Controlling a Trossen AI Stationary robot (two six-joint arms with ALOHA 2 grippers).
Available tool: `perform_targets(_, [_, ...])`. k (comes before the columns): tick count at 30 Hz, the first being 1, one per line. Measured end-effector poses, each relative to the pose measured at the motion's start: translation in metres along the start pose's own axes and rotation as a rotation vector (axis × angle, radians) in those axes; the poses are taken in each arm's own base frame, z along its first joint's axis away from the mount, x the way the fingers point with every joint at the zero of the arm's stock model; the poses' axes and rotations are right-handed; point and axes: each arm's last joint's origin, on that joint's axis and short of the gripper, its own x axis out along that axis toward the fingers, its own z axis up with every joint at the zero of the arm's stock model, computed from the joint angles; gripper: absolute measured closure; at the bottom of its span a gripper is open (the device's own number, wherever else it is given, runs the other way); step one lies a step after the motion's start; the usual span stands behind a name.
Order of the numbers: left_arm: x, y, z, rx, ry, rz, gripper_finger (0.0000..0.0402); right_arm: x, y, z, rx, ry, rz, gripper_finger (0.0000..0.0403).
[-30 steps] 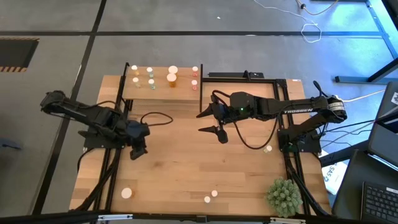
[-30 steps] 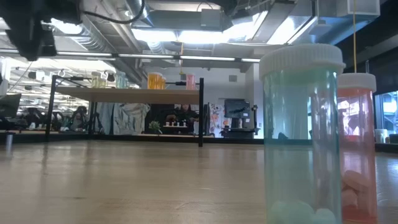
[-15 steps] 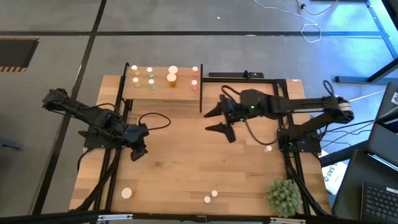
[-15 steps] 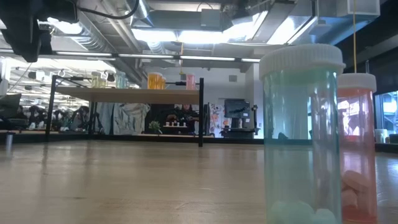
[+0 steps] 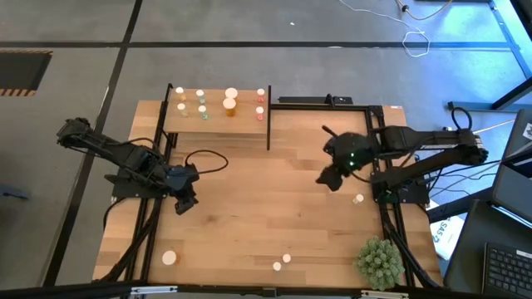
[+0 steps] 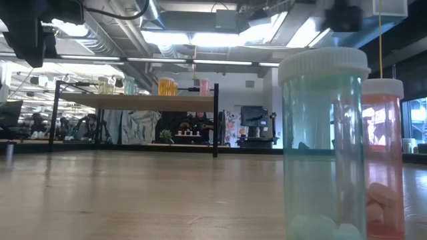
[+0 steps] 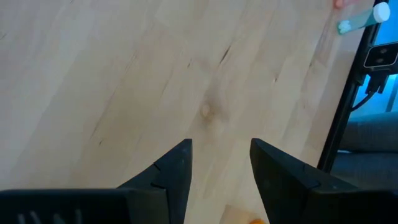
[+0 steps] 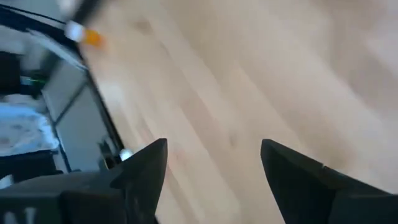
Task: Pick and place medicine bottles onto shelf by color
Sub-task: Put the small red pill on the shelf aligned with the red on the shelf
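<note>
Toward three o'clock on the desk [image 5: 249,208], the right gripper [image 5: 330,177] has retreated from the shelf [image 5: 218,124], fingers released and empty, ready for another bottle [image 5: 358,199]; left gripper [image 5: 183,202] waits, fingers apart, empty.

Left gripper [image 5: 184,203] and right gripper [image 5: 330,178] both hang empty, fingers apart.

Spiky green plant ball [image 5: 380,261] — table's [image 5: 249,208] corner
</note>
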Motion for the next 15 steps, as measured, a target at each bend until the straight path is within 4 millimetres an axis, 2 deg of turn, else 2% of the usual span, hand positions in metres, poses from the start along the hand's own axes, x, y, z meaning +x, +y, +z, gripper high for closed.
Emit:
perform_targets(8, [0.0,0.0,0.001,0.006,-0.019,0.014,0.0246,-0.006,-0.021,-0.028,0.338,0.301,-0.247,0.0142])
perform_targets(15, [0.0,0.0,0.001,0.006,-0.02,0.015,0.0246,-0.007,-0.024,-0.031,0.294,0.332,-0.265,0.0142])
